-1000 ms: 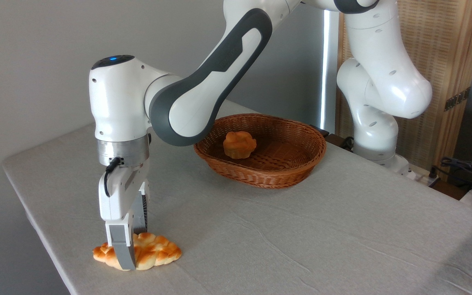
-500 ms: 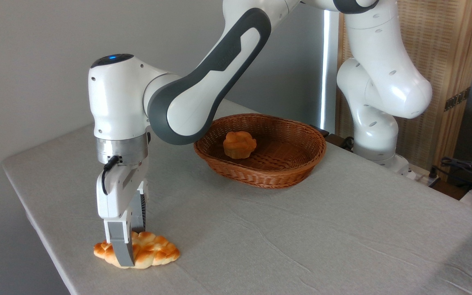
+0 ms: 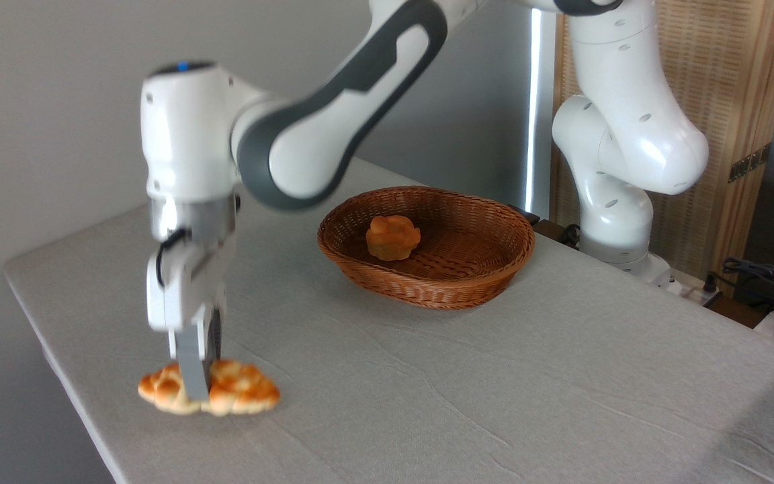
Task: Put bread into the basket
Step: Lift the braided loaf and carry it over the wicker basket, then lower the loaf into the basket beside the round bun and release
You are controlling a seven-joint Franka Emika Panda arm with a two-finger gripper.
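Note:
The bread (image 3: 239,390), a flat braided loaf with golden bumps, hangs just above the tablecloth near the table's front left corner. My gripper (image 3: 197,386) is shut on it across its middle, one grey finger (image 3: 192,370) in front and the other behind. The arm is motion-blurred. The basket (image 3: 467,286), an oval reddish-brown wicker one, stands apart at the back centre of the table, well to the right of the gripper.
A small round knotted bun (image 3: 392,237) lies inside the basket on its left side. The table's left edge (image 3: 51,349) runs close beside the bread. The robot's white base (image 3: 619,228) stands behind the basket at the right, with cables (image 3: 763,275) at the far right.
The gripper has risen and shifted slightly left with the bread in it. The loaf has come up off the cloth. The basket and bun have not moved.

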